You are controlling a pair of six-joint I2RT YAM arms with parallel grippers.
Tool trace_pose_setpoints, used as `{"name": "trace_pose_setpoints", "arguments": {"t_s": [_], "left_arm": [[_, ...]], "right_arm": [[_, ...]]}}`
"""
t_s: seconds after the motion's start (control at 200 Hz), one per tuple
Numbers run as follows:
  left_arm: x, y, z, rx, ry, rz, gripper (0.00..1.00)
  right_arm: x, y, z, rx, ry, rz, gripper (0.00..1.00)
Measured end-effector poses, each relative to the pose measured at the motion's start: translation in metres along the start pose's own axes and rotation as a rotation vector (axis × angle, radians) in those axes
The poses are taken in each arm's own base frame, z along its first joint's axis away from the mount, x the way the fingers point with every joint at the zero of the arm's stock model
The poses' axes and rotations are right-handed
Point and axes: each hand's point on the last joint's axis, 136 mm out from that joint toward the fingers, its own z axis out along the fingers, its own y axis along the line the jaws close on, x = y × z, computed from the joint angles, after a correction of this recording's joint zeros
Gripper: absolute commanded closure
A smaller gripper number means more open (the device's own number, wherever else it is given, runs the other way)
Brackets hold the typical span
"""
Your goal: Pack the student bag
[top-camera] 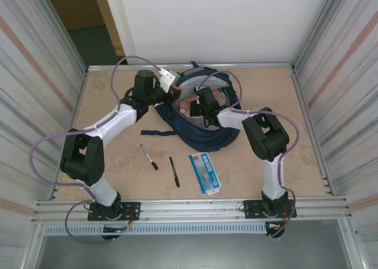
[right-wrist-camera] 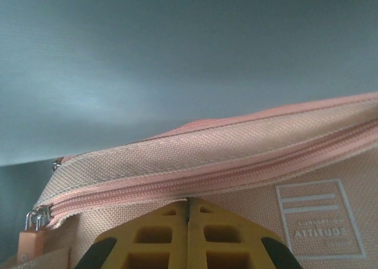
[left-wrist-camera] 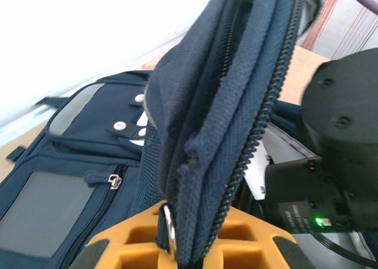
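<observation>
top: overhead, far | wrists: close-up | top+left share student bag (top-camera: 204, 140)

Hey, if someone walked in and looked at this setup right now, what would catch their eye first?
The navy backpack at the far middle of the table, its zippered edge lifted in the shut left gripper. Inside it, the right gripper, also shut, sits against a pink zip pouch. A black pen, a white pen with a black cap and a blue-and-white packet lie nearer the arms.

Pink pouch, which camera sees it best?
The right wrist view: it shows the pink pouch close up, zip and label clear. The top view catches just a pink sliver inside the student bag.
</observation>
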Motion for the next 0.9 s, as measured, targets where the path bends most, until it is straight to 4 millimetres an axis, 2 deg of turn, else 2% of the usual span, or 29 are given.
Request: {"name": "trace_pose_setpoints", "arguments": {"t_s": [0.14, 0.256, 0.336, 0.431, 0.501, 0.576, 0.661, 0.742, 0.847, 0.897], "left_arm": [[0.002, -0.004, 0.0, 0.009, -0.019, -0.001, 1.0], [0.005, -0.004, -0.002, -0.006, -0.022, -0.008, 1.0], [0.007, -0.004, -0.002, -0.016, -0.018, -0.008, 1.0], [0.009, -0.005, -0.003, -0.024, -0.019, -0.009, 1.0], [0.01, -0.009, -0.002, -0.019, -0.017, -0.004, 1.0], [0.01, -0.013, 0.0, -0.012, -0.016, 0.004, 1.0], [0.01, -0.016, 0.0, -0.006, -0.016, 0.012, 1.0], [0.009, -0.018, 0.001, -0.001, -0.021, 0.02, 1.0], [0.006, -0.02, 0.002, 0.002, -0.03, 0.026, 1.0], [0.005, -0.021, 0.002, 0.005, -0.034, 0.035, 1.0]], "right_arm": [[-0.006, -0.001, -0.001, -0.037, -0.002, 0.032, 0.76], [-0.015, -0.002, -0.017, -0.05, 0.015, 0.134, 0.6], [-0.023, -0.006, -0.041, -0.053, 0.015, 0.241, 0.56], [-0.029, -0.021, -0.07, -0.037, 0.0, 0.41, 0.55], [-0.023, -0.034, -0.08, -0.014, 0.012, 0.518, 0.52], [-0.008, -0.046, -0.081, 0.022, 0.042, 0.599, 0.51], [0.013, -0.053, -0.075, 0.054, 0.098, 0.664, 0.51], [0.022, -0.054, -0.064, 0.054, 0.137, 0.714, 0.54], [0.026, -0.055, -0.049, 0.054, 0.163, 0.762, 0.78], [0.025, -0.053, -0.044, 0.048, 0.166, 0.781, 0.86]]}}
